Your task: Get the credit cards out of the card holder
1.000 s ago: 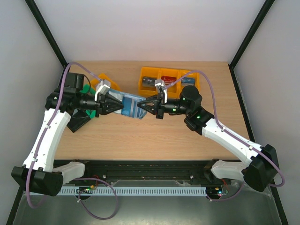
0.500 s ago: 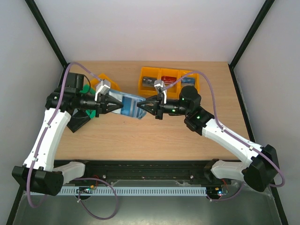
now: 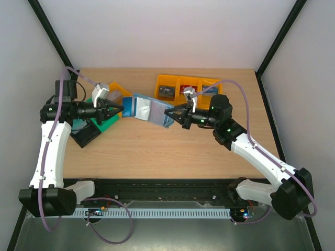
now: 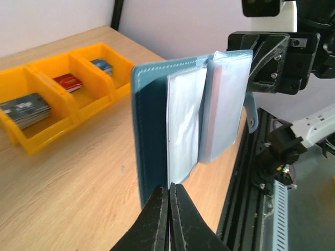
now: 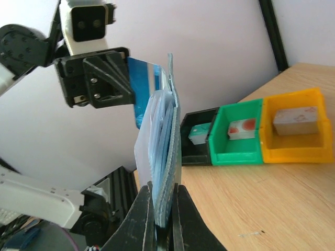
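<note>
Card holder (image 3: 144, 109) clamped by L claw (image 3: 122, 109) and R claw (image 3: 168, 112); pocket contents unclear.

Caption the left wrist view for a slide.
Left tool and right tool hold the card holder open like a book, orange bins with cards behind.

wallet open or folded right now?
Open. The wallet is spread between the left end effector and the right end effector, each pinching one edge. Its pale inner pockets show in the left wrist view.
</note>
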Robot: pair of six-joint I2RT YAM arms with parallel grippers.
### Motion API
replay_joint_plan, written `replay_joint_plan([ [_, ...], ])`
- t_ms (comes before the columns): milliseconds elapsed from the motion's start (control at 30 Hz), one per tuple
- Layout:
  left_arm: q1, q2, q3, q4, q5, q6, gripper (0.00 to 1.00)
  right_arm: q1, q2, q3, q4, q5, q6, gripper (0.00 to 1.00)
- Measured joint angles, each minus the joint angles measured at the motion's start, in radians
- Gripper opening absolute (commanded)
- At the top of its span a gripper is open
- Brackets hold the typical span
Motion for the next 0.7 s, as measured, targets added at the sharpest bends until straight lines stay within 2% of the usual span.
replay_joint_plan([
  [233,0.037,-0.002,0.000,0.034,-0.110,0.001,0.02,-0.085,0.038,-0.008,-0.024,0.007,0.065,0.02],
  [433,0.008,-0.016,-0.025,0.098,-0.263,-0.012,0.02,-0.093,0.260,0.008,-0.098,-0.023,0.116,0.02],
  [533,-0.043,-0.018,-0.047,0.131,-0.347,-0.034,0.02,-0.092,0.376,0.007,-0.149,-0.043,0.124,0.02],
  [700,-0.195,-0.018,-0.078,0.158,-0.527,-0.065,0.02,-0.092,0.502,0.007,-0.216,-0.057,0.102,0.02],
])
